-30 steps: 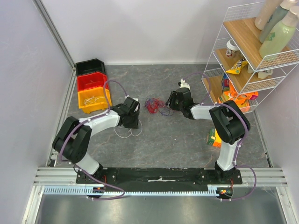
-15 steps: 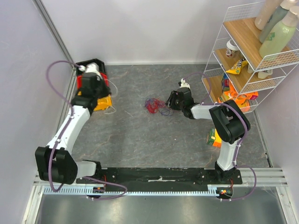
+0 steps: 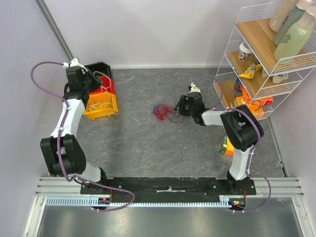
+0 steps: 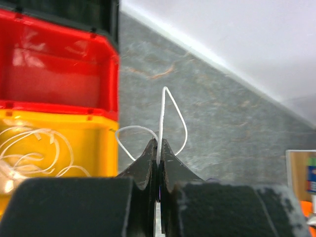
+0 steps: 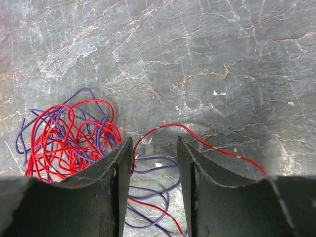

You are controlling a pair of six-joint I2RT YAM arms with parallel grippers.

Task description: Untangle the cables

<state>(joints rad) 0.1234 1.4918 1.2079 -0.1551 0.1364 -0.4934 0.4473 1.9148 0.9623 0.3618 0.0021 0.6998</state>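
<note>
On my overhead feed the left gripper is up at the far left corner of the desk, hanging over the stack of three bins. Its wrist camera shows the jaws pressed together on a white cable, with the left gripper pinching it right at the tips. A thin loop of that cable stands out past the fingers, over the bare grey top just beside the corner of the yellow bin. More loose white strands lie coiled inside that bin. The red bin sits next to it and the black bin beyond that, nearest the far edge.

The right gripper is low near the middle of the desk, somewhat toward the far edge, with the wire shelf along the right edge. Its jaws stand apart: the right gripper clamps nothing. The tangle of red and purple cable lies just to the left of the fingertips in that view. A purple loop and a red strand run from it across the gap between them (I can't tell whether the fingers touch the desk). From above, the tangle is a small knot just beside the gripper.
</note>
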